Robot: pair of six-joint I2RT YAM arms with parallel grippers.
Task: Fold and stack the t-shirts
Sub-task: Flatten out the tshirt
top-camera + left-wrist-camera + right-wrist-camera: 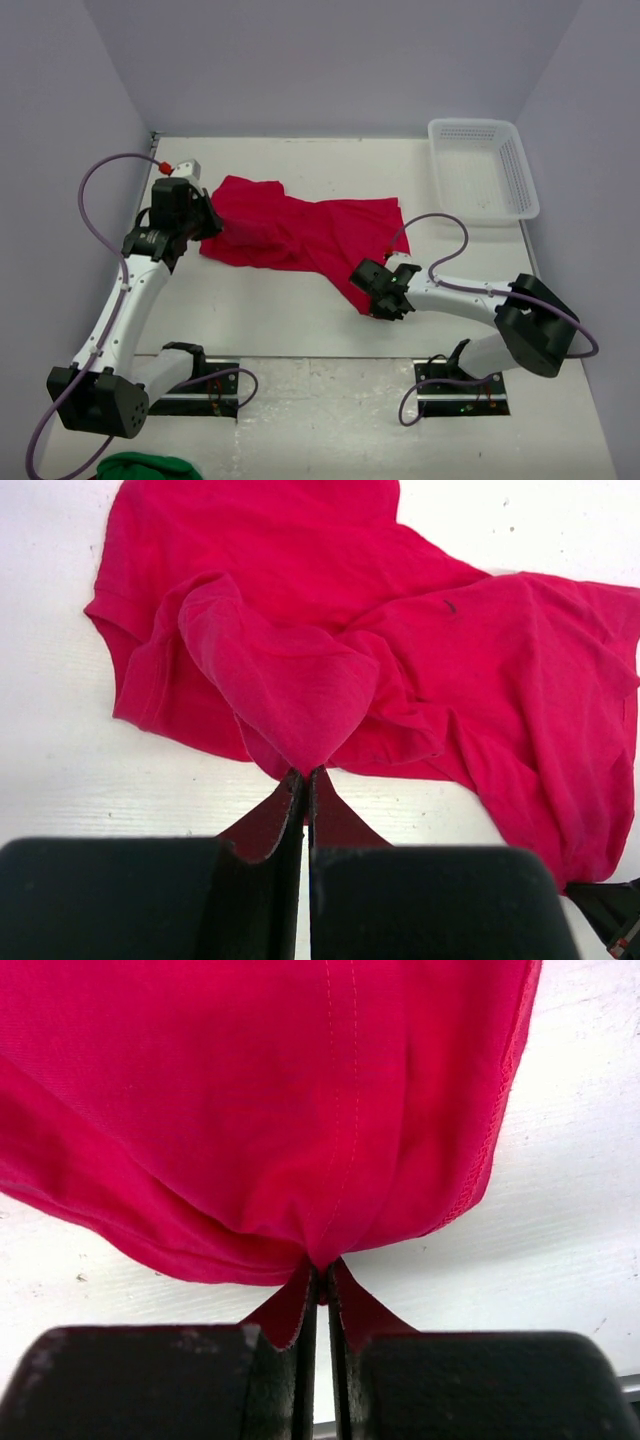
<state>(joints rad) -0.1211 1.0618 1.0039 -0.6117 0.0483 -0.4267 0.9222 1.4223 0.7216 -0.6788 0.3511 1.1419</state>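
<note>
A red t-shirt (300, 232) lies rumpled across the middle of the white table. My left gripper (207, 222) is shut on its left edge; in the left wrist view the cloth (330, 650) rises in a pinched fold into the closed gripper (305, 775). At the shirt's near right corner my right gripper (375, 298) is shut on the hem. In the right wrist view the stitched hem (300, 1110) bunches into the closed gripper (320, 1270), lifted a little off the table.
A white mesh basket (483, 167) stands at the back right. Something green (148, 466) shows at the bottom edge, left of the arm bases. Grey walls close in the table on left, back and right.
</note>
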